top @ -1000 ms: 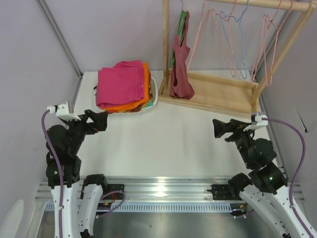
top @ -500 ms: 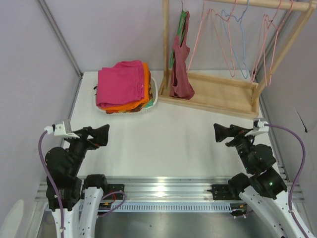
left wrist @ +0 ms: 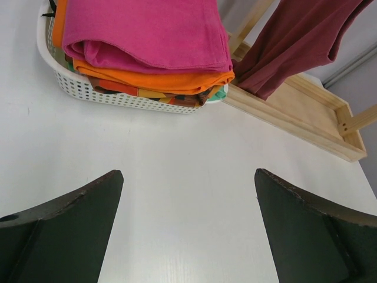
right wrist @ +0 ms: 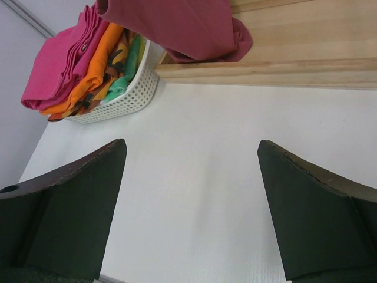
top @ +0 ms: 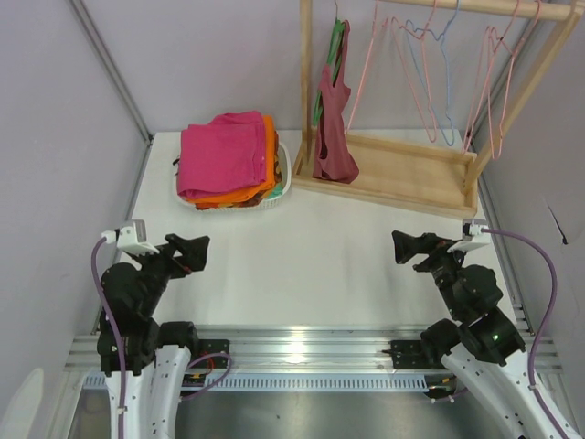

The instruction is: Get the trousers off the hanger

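Magenta trousers (top: 224, 151) lie folded atop the basket (top: 283, 176) pile, upper left of the top view. The pink hanger (top: 363, 69) hangs bare on the rack (top: 402, 174), top right. Task doesn't look done. Left gripper (top: 199, 251) and right gripper (top: 400, 248) sit low in frame, jaws spread, empty.

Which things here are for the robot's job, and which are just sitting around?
For the job: magenta trousers, light-pink hanger.
Just sitting around: maroon garment, orange cloth, white basket, green hanger, blue hanger, wooden rack.
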### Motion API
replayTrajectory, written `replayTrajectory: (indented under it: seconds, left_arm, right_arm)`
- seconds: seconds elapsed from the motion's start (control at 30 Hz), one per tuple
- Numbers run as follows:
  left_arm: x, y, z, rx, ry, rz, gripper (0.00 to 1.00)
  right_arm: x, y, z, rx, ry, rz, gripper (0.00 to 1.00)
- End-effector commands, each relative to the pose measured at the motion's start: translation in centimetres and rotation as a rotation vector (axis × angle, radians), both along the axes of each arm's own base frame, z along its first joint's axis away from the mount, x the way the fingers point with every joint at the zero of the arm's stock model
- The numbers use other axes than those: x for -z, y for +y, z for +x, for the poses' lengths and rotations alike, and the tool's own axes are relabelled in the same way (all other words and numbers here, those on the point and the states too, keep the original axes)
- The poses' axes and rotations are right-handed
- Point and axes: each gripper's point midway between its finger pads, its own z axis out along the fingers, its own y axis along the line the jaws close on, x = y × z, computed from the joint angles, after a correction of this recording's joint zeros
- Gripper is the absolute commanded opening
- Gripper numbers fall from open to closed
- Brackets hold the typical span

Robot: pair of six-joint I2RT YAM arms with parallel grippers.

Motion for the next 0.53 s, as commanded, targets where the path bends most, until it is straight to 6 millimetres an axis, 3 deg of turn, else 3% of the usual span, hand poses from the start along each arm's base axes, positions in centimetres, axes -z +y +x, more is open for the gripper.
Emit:
replayTrajectory:
  seconds: [0.0, 0.5]
  left_arm:
    - [0.21, -0.32, 0.54, 0.013, -0.007, -0.018, 0.99]
    - [0.09, -0.56, 0.62, 0.029, -0.023, -0.017, 1.00]
  right_arm:
    - [-0.82, -0.33, 0.16, 0.023, -0.031, 0.029, 1.00]
    - [-0.97, -0.04, 0.23, 0.011, -0.034, 0.036, 0.99]
